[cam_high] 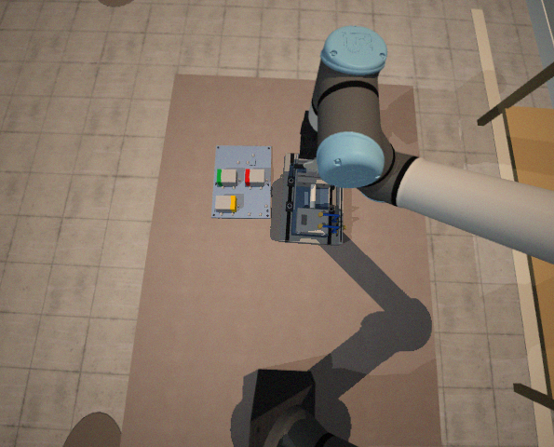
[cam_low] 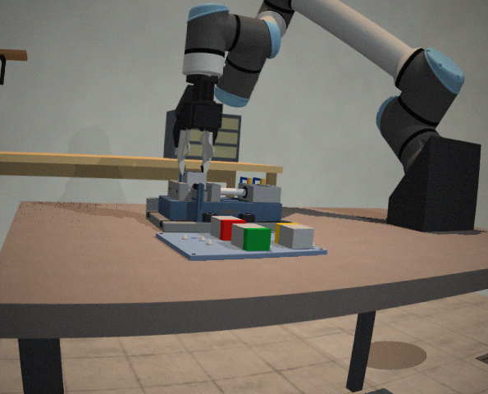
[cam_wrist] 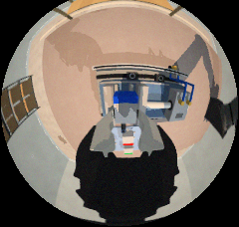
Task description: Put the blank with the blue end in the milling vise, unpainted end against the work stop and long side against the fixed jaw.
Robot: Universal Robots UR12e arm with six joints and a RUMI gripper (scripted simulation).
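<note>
Blank (cam_low: 196, 178) (cam_wrist: 125, 107) lengthwise along jaws, blue away from plate (cam_high: 228, 155) (cam_low: 231, 255) (cam_wrist: 117, 136)

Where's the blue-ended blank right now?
In the wrist view, the grey blank with the blue end is between the gripper's fingers, at the milling vise's fixed-jaw side, away from the blue hoses.

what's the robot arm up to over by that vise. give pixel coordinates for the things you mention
The arm's hand (cam_low: 194, 169) (cam_wrist: 125, 110) is shut on the blank with the blue end (cam_low: 196, 178) (cam_wrist: 125, 98), holding it at the milling vise (cam_high: 314, 240) (cam_low: 235, 210) (cam_wrist: 174, 112), between the jaws. The blue end points away from the plate (cam_high: 243, 154) (cam_low: 210, 255), where the green-, red- and yellow-ended blanks sit. Whether the held blank already rests flat on the two low bars can't be made out, and it hasn't been let go.
</note>
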